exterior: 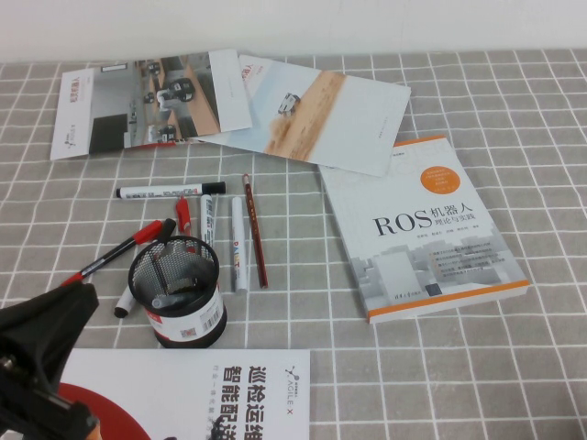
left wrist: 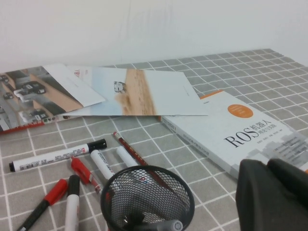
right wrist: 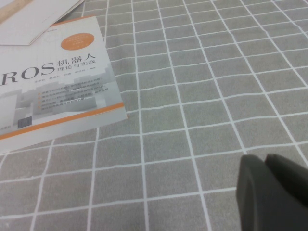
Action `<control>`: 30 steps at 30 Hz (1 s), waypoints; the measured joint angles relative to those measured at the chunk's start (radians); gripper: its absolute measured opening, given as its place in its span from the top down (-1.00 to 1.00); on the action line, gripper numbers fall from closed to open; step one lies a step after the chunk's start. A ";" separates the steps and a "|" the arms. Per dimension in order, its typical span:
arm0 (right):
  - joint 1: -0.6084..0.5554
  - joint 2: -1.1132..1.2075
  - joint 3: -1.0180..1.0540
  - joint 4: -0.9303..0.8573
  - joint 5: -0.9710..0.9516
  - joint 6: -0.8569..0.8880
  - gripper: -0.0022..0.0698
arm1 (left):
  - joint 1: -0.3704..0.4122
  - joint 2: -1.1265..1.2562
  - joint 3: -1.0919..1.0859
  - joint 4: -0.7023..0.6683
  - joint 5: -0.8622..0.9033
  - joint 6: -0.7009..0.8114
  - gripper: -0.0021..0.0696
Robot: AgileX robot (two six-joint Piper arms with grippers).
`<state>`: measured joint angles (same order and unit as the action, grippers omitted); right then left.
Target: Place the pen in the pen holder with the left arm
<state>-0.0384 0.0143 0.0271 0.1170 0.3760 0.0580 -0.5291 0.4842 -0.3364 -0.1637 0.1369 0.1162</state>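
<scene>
- The pen (exterior: 174, 299) is lying inside the pen holder (exterior: 213, 316), slanting low against the mesh, so the drop itself is looking done.
- The left tool (left wrist: 267, 168) is hanging beside the holder on the robot's near-left side, its fingers pressed together and gripping nothing.
- The step in hand is looking like a clean pull-away, so the left arm (exterior: 41, 367) should be rising straight up and back, keeping clear of the holder's rim.
- The holder is light and tall for its base, so any brush from the arm is risking a tip-over and a spilled pen.
- The right tool (right wrist: 265, 166) is hovering over bare cloth beyond the book's (exterior: 422, 229) corner, its fingers seeming to be together, and it is playing no part.
- A black pen with a red cap (exterior: 115, 252) is lying just beside the holder on its far-left side, nearest the arm's way out.
- A white marker with a black cap (exterior: 170, 191), a second white marker (exterior: 238, 243), a red pen (exterior: 183, 213) and a dark red pencil (exterior: 255, 229) are lying behind the holder.
- A printed leaflet (exterior: 211, 394) is lying in front of the holder, touching or slightly under its base.
- Two brochures (exterior: 321, 110) are overlapping at the far edge of the tabletop (exterior: 514, 367), well apart from the work.
</scene>
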 joint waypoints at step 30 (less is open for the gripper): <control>0.000 0.000 0.000 0.000 0.000 0.000 0.98 | 0.380 -0.491 0.361 0.029 0.027 -0.008 0.94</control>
<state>-0.0384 0.0143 0.0271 0.1170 0.3760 0.0580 -0.1490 -0.0069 0.0246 -0.1352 0.1637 0.1079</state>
